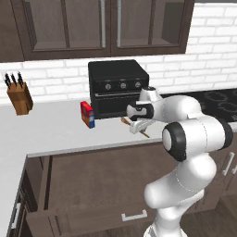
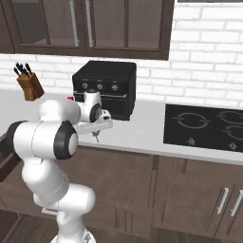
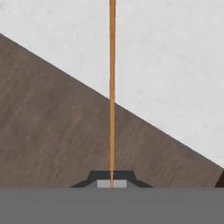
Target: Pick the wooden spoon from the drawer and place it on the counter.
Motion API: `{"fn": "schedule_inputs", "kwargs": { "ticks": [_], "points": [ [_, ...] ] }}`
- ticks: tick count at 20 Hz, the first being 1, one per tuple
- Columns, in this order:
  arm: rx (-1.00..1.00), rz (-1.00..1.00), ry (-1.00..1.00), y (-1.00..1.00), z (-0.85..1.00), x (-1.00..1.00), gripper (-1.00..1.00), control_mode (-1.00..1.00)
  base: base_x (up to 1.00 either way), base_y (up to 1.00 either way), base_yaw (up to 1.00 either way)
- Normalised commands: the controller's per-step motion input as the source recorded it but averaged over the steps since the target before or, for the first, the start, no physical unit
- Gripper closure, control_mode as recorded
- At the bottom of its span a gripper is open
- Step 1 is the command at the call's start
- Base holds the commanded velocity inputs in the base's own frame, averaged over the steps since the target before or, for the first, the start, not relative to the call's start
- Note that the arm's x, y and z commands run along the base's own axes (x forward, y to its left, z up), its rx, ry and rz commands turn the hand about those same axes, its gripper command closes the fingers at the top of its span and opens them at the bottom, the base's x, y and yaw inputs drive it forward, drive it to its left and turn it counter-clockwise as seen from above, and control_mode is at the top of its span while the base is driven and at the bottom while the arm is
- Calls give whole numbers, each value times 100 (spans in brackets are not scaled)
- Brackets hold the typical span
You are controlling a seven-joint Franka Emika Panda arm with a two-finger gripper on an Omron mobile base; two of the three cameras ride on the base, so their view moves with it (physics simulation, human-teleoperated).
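Hand (image 1: 139,124) clamped tight on the wooden spoon (image 1: 126,121) — held over the front edge of the surface (image 1: 55,129), above the open drawer (image 1: 92,176), near the red box (image 1: 87,114).

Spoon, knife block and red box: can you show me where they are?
Spoon (image 3: 112,87): hand view, middle of its thin handle.
Knife block (image 1: 20,98): left base view, its wooden front.
Red box (image 1: 87,114): left base view, its front face.

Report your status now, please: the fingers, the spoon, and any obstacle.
Fingers shut on the thin orange-tan wooden spoon. Spoon held above the light grey counter edge, over the open dark brown drawer. Red box and black oven nearby, apart.
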Motion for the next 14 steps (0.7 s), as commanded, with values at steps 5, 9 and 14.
{"fn": "schedule_inputs", "kwargs": {
  "ticks": [5, 9, 14],
  "points": [
    [-1, 6, 0, 0, -41, 39, 100, -100, 0, 0, 0],
    [0, 6, 0, 0, -39, 42, 100, -100, 0, 0, 0],
    [0, 6, 0, 0, -24, 43, 100, -100, 0, 0, 0]
  ]
}}
